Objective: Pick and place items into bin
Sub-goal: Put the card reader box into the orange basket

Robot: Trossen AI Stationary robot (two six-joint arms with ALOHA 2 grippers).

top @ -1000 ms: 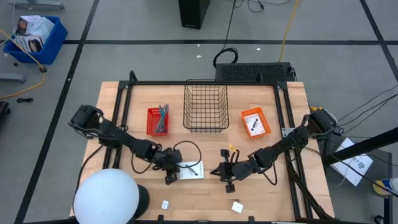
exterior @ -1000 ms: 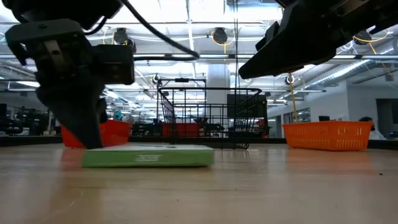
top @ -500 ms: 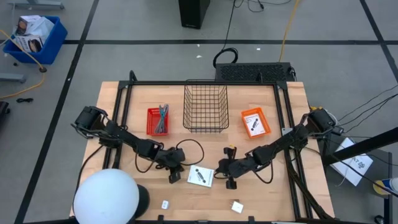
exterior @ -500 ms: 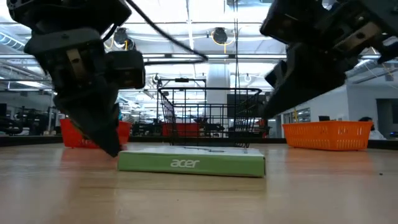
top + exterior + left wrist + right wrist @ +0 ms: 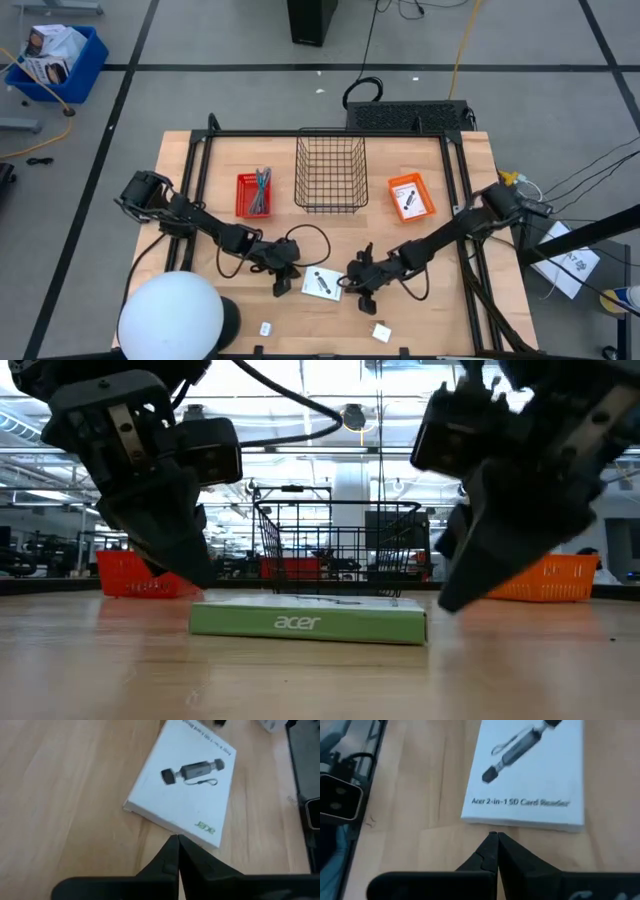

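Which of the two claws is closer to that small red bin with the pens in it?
The left gripper. It sits just in front of the red bin, beside the white Acer box; the right gripper is past that box's other side.

Two dark jointed arms, black cables looped alongside; tapered black fingers [image 5: 172, 865]; boxy wrist housings.

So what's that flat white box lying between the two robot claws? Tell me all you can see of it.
The box is a thin flat carton, seemingly cardboard, with a white top and green edges. The top carries a picture of a small grey card reader with a cord, the Acer name, and "Acer 2-in-1 SD Card Reader". It lies flat on the wooden table, slightly askew. The shut left gripper and shut right gripper sit at its opposite ends; whether they touch it is unclear.
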